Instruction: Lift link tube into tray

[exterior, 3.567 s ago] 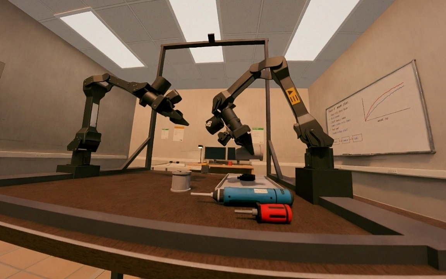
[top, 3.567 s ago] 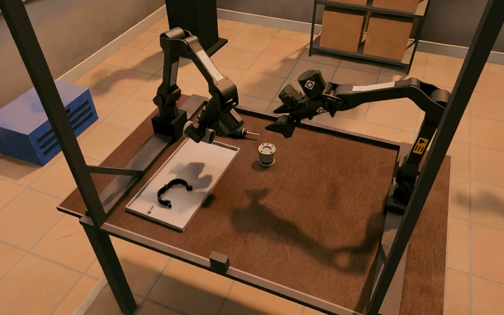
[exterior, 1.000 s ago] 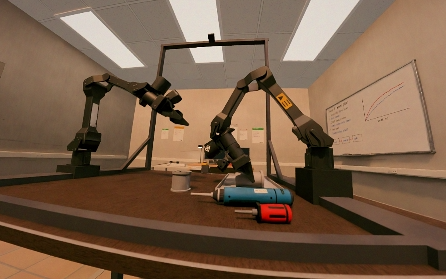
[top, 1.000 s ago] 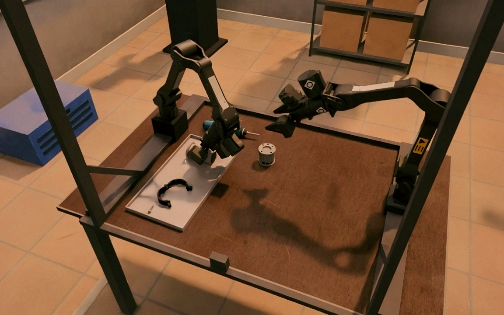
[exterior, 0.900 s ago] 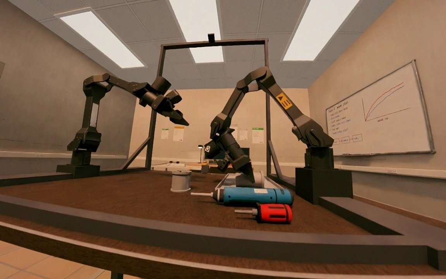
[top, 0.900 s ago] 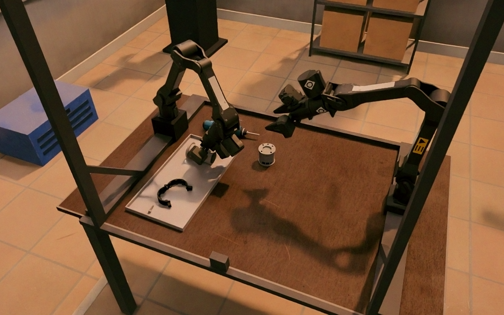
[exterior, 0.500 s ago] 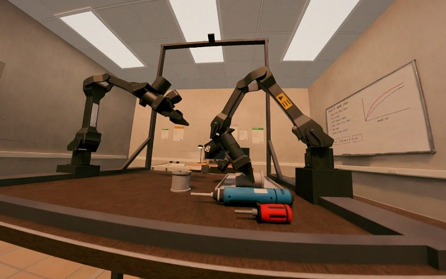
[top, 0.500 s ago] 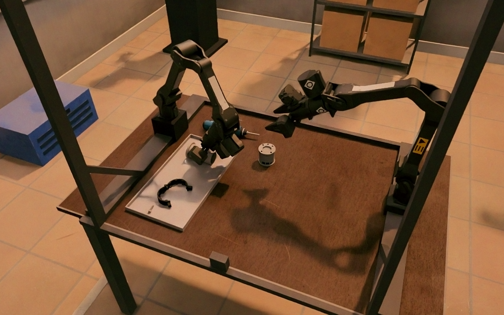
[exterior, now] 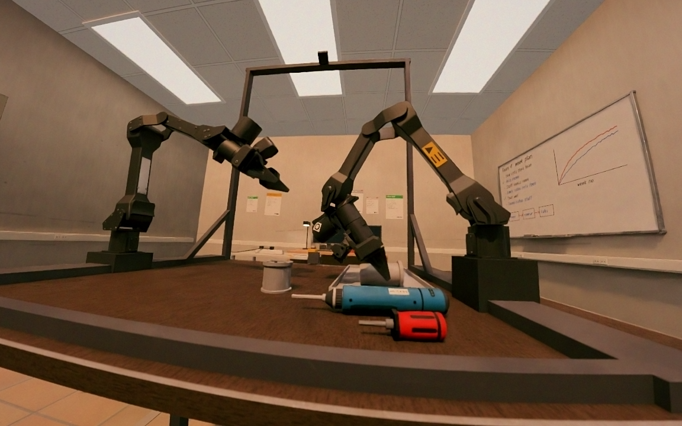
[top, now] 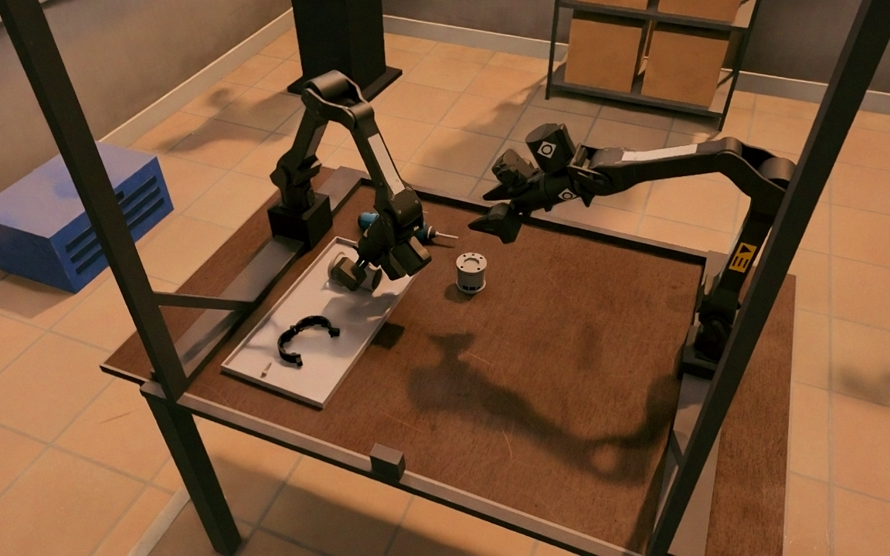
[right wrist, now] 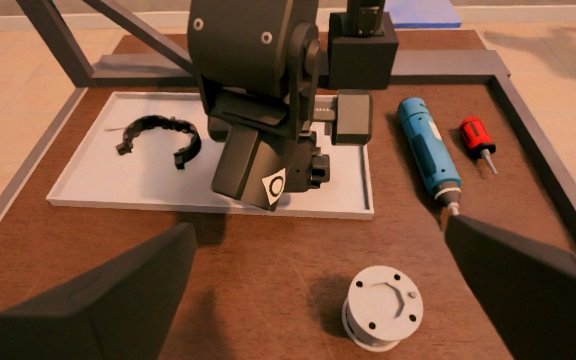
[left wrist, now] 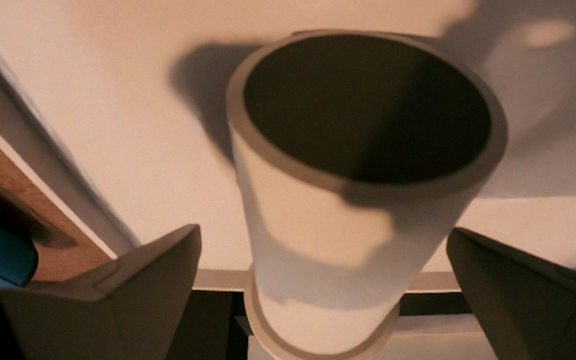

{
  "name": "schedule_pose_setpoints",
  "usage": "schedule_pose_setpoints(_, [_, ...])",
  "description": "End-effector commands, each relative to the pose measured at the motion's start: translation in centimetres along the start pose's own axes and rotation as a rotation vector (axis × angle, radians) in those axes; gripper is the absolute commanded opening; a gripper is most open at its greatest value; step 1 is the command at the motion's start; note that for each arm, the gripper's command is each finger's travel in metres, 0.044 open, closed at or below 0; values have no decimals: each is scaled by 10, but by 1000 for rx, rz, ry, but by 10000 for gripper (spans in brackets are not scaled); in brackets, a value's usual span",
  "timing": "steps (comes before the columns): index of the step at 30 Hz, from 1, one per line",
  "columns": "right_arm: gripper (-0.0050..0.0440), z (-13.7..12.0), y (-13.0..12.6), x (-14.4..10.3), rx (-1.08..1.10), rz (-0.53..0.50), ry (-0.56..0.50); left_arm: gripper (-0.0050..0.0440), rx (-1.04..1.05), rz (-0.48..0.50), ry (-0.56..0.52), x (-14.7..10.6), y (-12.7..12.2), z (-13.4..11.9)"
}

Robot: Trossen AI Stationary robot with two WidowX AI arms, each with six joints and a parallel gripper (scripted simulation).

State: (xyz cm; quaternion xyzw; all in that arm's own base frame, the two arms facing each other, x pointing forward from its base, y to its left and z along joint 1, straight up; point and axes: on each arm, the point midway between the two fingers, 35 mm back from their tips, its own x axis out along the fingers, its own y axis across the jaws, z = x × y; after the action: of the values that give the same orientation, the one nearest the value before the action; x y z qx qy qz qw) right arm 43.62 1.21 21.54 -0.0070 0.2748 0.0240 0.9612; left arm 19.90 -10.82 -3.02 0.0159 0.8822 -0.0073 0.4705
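The grey link tube lies in the white tray at its far end, also seen in the overhead view. My left gripper is open, its fingers standing apart on either side of the tube without touching it. The joint module, a short grey cylinder, stands upright on the table to the right of the tray; it also shows in the right wrist view. My right gripper is open and empty, held in the air above and behind the module.
A black curved clamp and a small pin lie in the tray's near half. A blue electric screwdriver and a red one lie on the table beyond the tray, near the left arm's base.
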Motion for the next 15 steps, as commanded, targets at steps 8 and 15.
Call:
schedule_pose_setpoints(8, [440, 11, 0, -6, 0, -1, -30, 440, 7, -12, -37, -28, -1, 3])
schedule_pose_setpoints(15, [440, 11, 0, -6, 0, -1, -30, 440, 9, -11, -45, -74, -1, 1])
